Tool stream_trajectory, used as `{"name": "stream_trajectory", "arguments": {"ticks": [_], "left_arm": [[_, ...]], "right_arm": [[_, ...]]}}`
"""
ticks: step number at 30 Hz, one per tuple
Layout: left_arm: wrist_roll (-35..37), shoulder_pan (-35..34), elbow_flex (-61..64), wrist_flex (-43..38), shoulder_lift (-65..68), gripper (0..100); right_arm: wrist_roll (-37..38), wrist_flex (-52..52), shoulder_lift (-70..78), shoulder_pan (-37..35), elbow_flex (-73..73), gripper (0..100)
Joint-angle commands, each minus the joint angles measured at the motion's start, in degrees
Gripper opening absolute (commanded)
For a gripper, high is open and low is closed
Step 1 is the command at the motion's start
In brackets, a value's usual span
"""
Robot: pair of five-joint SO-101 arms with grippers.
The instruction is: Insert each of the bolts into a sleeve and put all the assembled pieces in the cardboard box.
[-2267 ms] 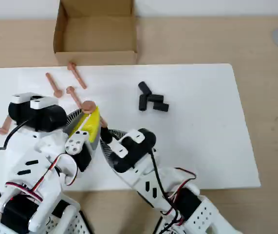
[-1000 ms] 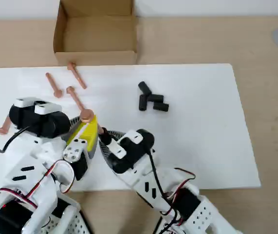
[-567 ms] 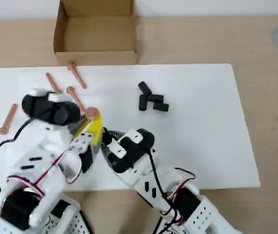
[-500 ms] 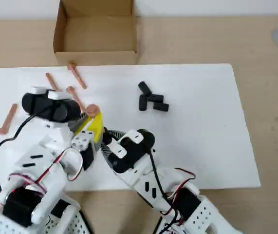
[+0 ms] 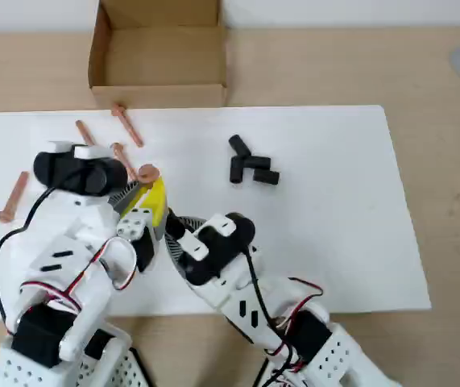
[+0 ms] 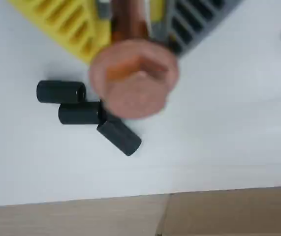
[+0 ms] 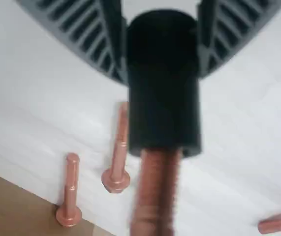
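My left end effector (image 5: 151,192) grips the copper-coloured flanged bolt (image 6: 133,78), my right end effector (image 7: 161,44) the black cylindrical sleeve (image 7: 164,93), over the worktop's (image 5: 439,121) front-left. I'd align both axes (shank meets bore), then push gently.

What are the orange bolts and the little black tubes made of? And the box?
The bolts are a dull coppery orange. They could be copper-coloured metal or plastic; the look leaves it open. The black tubes are matte with little shine, so probably plastic or rubber. The box is plain brown cardboard, with folded walls and raw edges.
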Motion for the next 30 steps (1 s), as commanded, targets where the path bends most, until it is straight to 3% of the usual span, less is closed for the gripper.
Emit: {"name": "stream_trajectory", "arguments": {"ticks": [1,11,24,30], "left_arm": [[0.26,1.14,-4.04,4.31,-0.4,1],[6.77,9.85,-13.01,14.42,-0.04,1],[6.33,9.41,-13.01,14.15,-0.31,1],[6.77,8.18,-11.08,14.24,-0.48,17]], "right_arm": [[0.44,-1.85,-7.34,-0.22,-0.22,1.0],[0.44,-5.01,-7.34,-0.13,-0.22,1.0],[0.44,-5.01,-7.34,-0.13,-0.22,1.0],[0.44,-5.01,-7.34,-0.13,-0.22,1.0]]}}
